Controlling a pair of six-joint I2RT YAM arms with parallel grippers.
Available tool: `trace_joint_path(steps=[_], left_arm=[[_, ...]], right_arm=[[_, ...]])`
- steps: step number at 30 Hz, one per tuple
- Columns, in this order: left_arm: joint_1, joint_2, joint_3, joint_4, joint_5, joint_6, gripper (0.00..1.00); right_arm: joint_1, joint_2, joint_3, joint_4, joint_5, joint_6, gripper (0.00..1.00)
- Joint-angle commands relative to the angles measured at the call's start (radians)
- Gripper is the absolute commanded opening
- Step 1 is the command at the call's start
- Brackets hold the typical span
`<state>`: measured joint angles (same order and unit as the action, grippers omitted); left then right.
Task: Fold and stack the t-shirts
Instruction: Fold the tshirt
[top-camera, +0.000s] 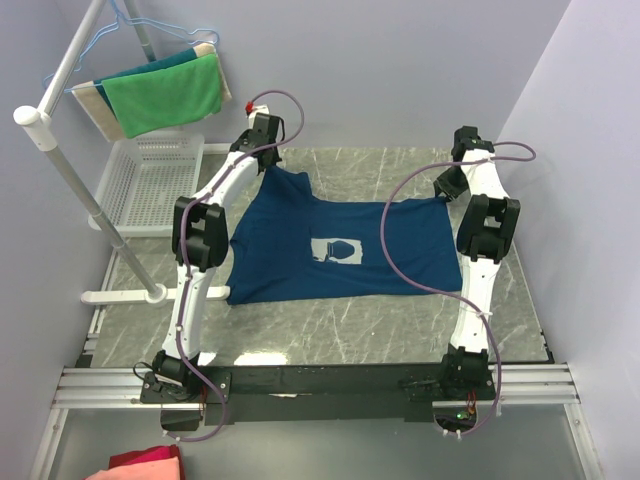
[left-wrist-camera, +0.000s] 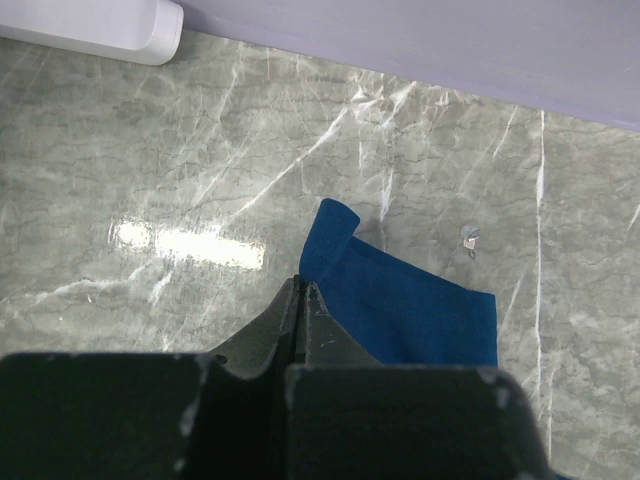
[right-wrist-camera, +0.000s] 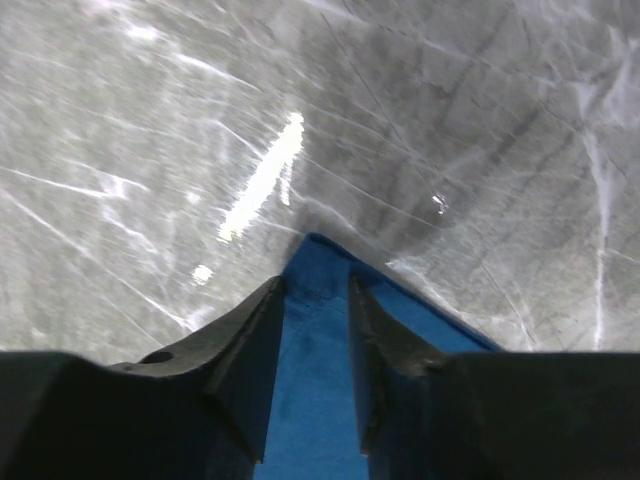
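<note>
A navy t-shirt (top-camera: 300, 260) with a pale square print lies spread flat on the marble table. My left gripper (top-camera: 263, 140) is at the shirt's far left corner. In the left wrist view its fingers (left-wrist-camera: 302, 285) are pressed together, and the blue cloth (left-wrist-camera: 420, 315) runs out from their tips, with a curled edge just beyond. My right gripper (top-camera: 449, 188) is at the far right corner. Its jaws (right-wrist-camera: 315, 285) stand apart, astride the shirt's corner (right-wrist-camera: 318, 340), and cloth fills the gap between them.
A white basket (top-camera: 150, 180) sits at the table's left, beside a slanted white rack pole (top-camera: 70, 180) hung with a green towel (top-camera: 165, 95). The rack's white foot (left-wrist-camera: 100, 25) lies near the left arm. A red cloth (top-camera: 145, 465) lies below the arm bases. Purple cables loop over the shirt.
</note>
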<state>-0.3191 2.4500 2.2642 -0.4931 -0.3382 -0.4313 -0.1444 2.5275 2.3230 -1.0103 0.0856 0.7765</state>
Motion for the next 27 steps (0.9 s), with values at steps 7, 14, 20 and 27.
trace_joint_path(steps=[7,14,20,27], left_arm=[[0.005,-0.092,0.000,0.018,0.001,-0.001,0.01],[0.005,-0.085,0.017,0.016,0.008,0.000,0.01],[0.006,-0.089,0.021,0.022,0.007,0.005,0.01],[0.011,-0.108,0.024,0.037,0.011,0.005,0.01]], right_arm=[[-0.003,0.011,-0.005,-0.085,0.029,0.015,0.44],[-0.004,0.022,0.015,-0.094,0.023,0.024,0.08],[-0.004,-0.018,-0.010,-0.059,0.026,0.032,0.00],[-0.003,-0.137,-0.059,-0.008,0.042,0.032,0.00]])
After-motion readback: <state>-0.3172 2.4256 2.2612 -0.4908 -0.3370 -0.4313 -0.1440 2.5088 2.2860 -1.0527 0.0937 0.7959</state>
